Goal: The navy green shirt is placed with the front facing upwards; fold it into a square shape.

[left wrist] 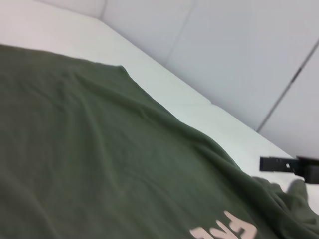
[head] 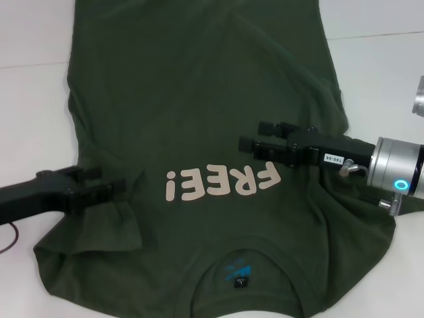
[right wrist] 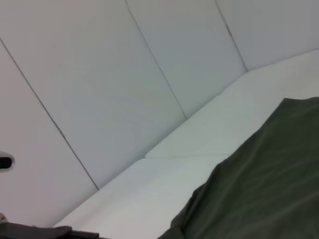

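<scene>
Head view shows you the soft olive shirt [head: 199,99] lying flat on the white table [head: 33,33], collar nearest, with pale block letters [head: 222,183] on the chest. Your left gripper [head: 121,187] is open over a bunched sleeve fold. Your right gripper [head: 250,138] hovers with fingers apart above the chest, beside the letters.

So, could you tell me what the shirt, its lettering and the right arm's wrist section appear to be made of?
The navy green shirt: soft matte knit, probably cotton, judging by its limp creases and bunched sleeve. The lettering: pale beige, flat and smooth-edged, likely a print or heat transfer. The wrist section behind the right gripper: silvery with a bright sheen, seemingly brushed metal.
</scene>
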`<state>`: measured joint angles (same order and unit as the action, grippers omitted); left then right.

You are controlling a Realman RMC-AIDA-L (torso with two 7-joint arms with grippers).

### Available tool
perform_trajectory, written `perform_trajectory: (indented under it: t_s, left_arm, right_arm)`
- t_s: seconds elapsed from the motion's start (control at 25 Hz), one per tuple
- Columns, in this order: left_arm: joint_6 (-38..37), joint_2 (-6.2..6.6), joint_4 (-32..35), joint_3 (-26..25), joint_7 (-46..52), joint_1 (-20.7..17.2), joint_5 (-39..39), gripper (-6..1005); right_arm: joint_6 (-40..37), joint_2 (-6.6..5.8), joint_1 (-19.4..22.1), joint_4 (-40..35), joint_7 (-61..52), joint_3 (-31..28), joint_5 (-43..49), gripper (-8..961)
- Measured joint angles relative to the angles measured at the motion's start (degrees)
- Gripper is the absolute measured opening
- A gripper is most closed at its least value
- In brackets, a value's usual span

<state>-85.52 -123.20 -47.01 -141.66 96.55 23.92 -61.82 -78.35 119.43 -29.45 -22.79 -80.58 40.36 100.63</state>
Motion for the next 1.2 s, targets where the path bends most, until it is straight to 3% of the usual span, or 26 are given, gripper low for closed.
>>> perform_trajectory:
  t_s: [0.6, 0.72, 0.84, 1.2]
  left_arm:
    - [0.2, 0.23, 1.1, -6.2, -2.6, -1.8, -7.4, 764]
    - [1.3, 0.53, 1.1, -6.2, -2.6, -1.9, -7.1, 835]
    - [2.5, 0.71, 1.2, -6.2, -2.9, -2.0, -7.0, 905]
    - [3.4, 0.88, 1.0, -6.3, -3.7, -2.0, -7.0, 904]
  right_arm:
    - [2.9, -0.07, -2.5, -0.3, -5.6, 0.5, 1.1, 892]
    - [3.4, -0.32, -3.1, -0.7, -7.6, 1.1, 1.2, 891]
    - [5.8, -0.82, -4.1, -0.8, -11.5, 3.1, 1.3, 891]
    - [11.3, -1.6, -9.3, -1.5, -27.8, 6.1, 7.5, 891]
